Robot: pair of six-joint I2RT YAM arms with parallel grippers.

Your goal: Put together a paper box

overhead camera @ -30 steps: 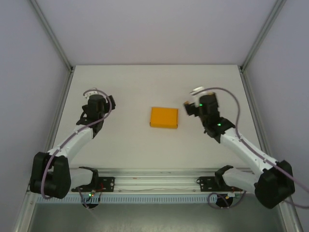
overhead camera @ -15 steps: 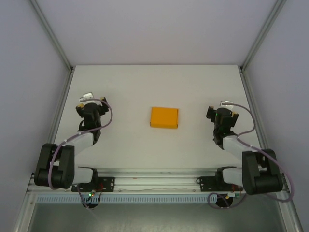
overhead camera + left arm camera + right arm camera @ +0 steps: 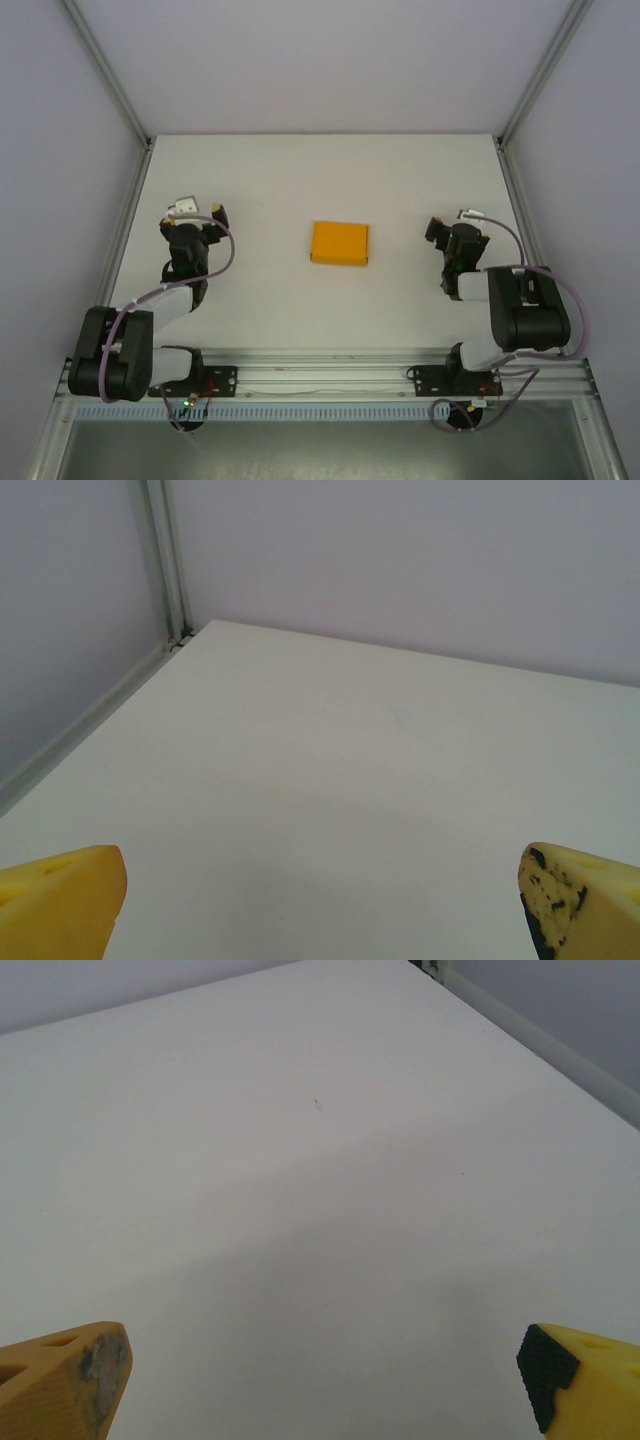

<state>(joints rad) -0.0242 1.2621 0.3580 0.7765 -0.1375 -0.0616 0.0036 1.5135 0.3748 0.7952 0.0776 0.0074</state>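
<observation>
Since one second ago I have drawn my right arm back. My right pincer [image 3: 452, 220], which was then just beside the right end of the paper box [image 3: 340, 243], is now well apart from it on the right side. My left pincer [image 3: 199, 207] has barely moved, on the left side. The box itself has not moved.

Both pincers are wide and hold nothing. In each wrist view the jaws stand far apart over the bare white surface [image 3: 300, 180].

The paper box is a low, closed orange-yellow box and lies flat in the middle of the surface, between my two pincers. I cannot tell what is inside it. Its long axis runs from left to right, almost parallel to the near edge.
</observation>
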